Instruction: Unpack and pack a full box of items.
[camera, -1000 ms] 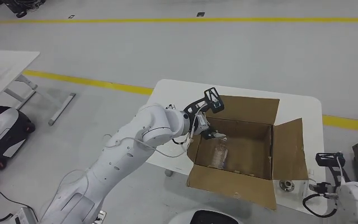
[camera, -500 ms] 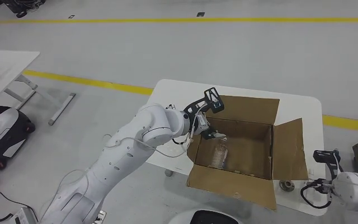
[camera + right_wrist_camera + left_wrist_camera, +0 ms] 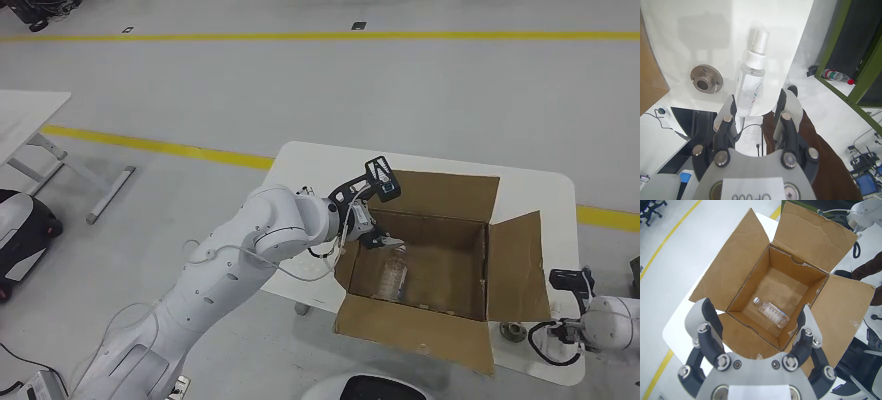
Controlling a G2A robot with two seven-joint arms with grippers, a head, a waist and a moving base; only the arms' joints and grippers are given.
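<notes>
Right arm has shifted a little leftward at the tabletop's (image 3: 715,37) near right corner, while the left arm kept still. The right tool (image 3: 758,96) stands open astride the base of the lying spray bottle (image 3: 750,83), one finger (image 3: 728,109) almost touching it (a metal flange (image 3: 706,79) lies just beside). The left tool (image 3: 755,305) hangs wide above the box (image 3: 761,272), where a water bottle (image 3: 772,314) lies. Closing off-centre could shove the round spray bottle into a roll, off the near edge

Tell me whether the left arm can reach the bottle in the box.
Probably yes: the left gripper hangs open above the open box, and the bottle lies alone on its floor, nothing covering it.
</notes>
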